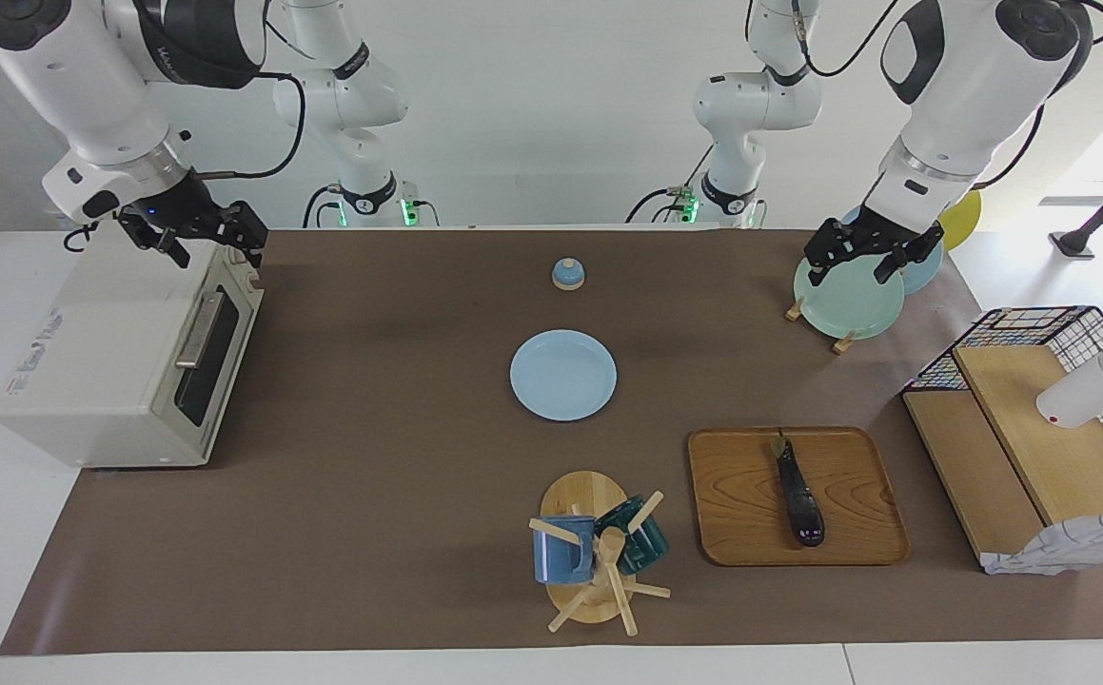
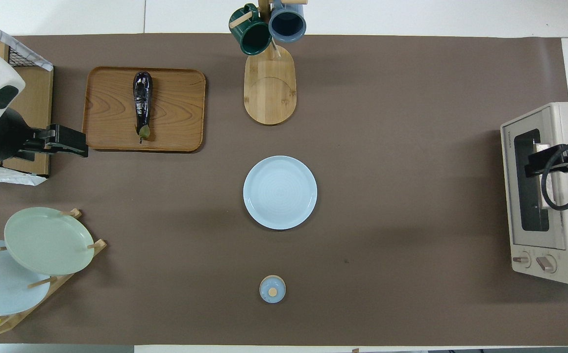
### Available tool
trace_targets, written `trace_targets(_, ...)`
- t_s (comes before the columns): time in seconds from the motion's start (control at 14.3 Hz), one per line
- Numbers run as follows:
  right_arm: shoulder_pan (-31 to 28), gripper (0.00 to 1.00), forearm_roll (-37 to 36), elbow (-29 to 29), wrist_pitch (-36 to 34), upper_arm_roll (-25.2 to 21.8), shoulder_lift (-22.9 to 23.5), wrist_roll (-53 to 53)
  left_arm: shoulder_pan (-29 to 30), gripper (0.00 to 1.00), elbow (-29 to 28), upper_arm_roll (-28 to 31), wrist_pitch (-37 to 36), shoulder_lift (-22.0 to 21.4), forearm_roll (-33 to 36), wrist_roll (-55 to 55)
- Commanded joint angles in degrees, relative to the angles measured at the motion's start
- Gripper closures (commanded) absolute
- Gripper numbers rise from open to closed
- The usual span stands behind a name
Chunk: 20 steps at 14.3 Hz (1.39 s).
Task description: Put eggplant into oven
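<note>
- A robotics lab got up as a kitchen: two white Franka arms stand at the twelve o'clock edge of the facing view, cables trailing, green lights glowing at their bases.
- The tabletop (image 1: 399, 533) is white and covered by a brown paper mat, with bare white walls around it.
- Kitchen props sit well apart: a cream toaster oven (image 1: 123, 352) at nine o'clock, a pale blue plate (image 1: 562, 375) at the centre, a mug tree (image 1: 599, 557) at six o'clock.
- An eggplant (image 1: 798, 495) lies on a wooden tray (image 1: 856, 504) toward five o'clock.
- A plate rack (image 1: 846, 295) stands at two o'clock.
</note>
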Motion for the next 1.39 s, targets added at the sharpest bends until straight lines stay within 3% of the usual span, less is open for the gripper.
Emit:
trace_targets(0.0,-0.4,0.00,1.3,-0.5,0.3,0.0,-0.6,-0.7,-0.1,0.00,-0.9,0.3,4.3,2.1,-0.7,-0.8)
trace_targets(0.42,-0.4,0.00,1.3,-0.5,0.3,0.0,-0.6,-0.7,0.1,0.00,0.4,0.4,21.4,17.2,-1.2,-0.7)
trace_targets(0.77,-0.4,0.00,1.3,-0.5,0.3,0.0,-0.6,-0.7,-2.5,0.00,11.8,0.6,29.0,34.9,-0.3,-0.3)
trace_targets(0.98,-0.4,0.00,1.3,-0.4,0.2,0.0,-0.6,-0.7,-1.9,0.00,10.5,0.5,33.8,35.3,3.7,0.1)
trace_targets(1.32,-1.1,0.00,1.3,-0.8,0.0,-0.1,-0.7,-1.5,-2.1,0.00,7.0,0.6,36.6,35.0,3.8,3.2)
